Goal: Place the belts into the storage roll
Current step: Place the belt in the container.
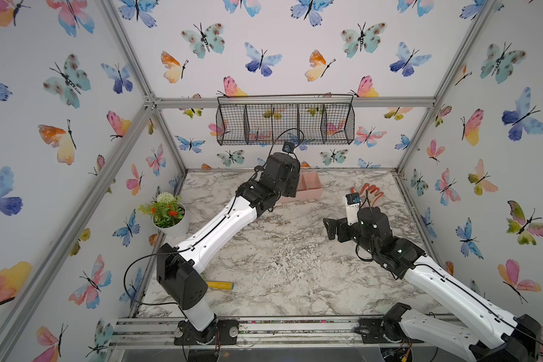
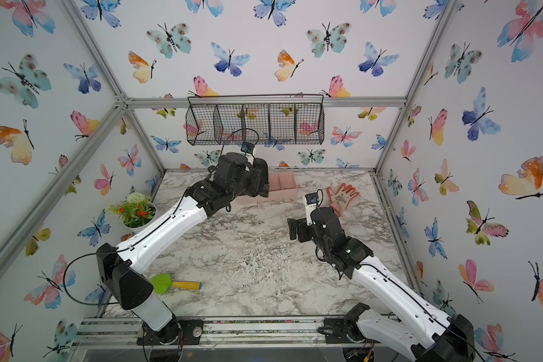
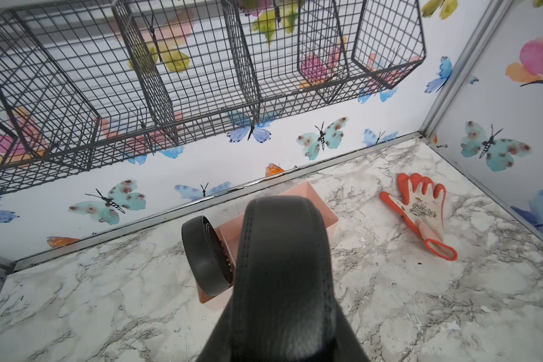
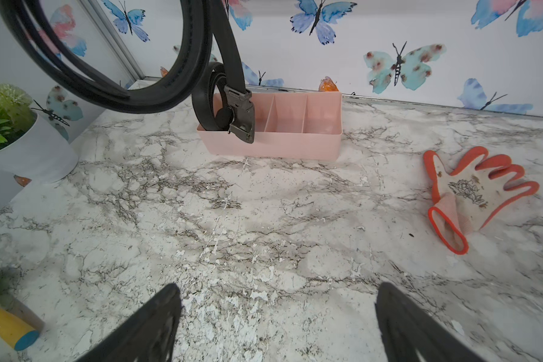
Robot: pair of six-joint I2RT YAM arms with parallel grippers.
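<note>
while the left arm stretches to the back of the marble tabletop [image 4: 264, 219], the left gripper [image 2: 262, 185] sits above the pink storage tray [image 4: 295, 144]. its fingers are hidden behind the strap in the left wrist view. the hanging belt [image 3: 279, 266] is clear of the table and drops from this gripper in loose loops, so the gripper is clamped on that strap.

the dark metal buckle [image 4: 240, 116] dangles at the strap's lower end. in the right wrist view it lies across the tray's front wall near the first divider. cannot tell if it touches the wall.

the coiled belt [image 4: 206, 103] stands on edge in the tray's end compartment, the end toward the potted plant [image 1: 166, 213]. the tray sits near the back wall, long side along it.

right gripper [image 4: 276, 293]: fingers [image 4: 157, 313] spread wide, only marble showing between them. it is high over mid-table, facing the tray and well apart from it.

also noted:
- orange-and-white garden glove [image 4: 470, 194], flat on the table off the tray's right end, not touching it.
- green toy shovel [image 2: 173, 283] with a yellow handle, at front left near the left arm's base.
- black wire mesh basket [image 1: 286, 122] on the back wall, above the tray.
</note>
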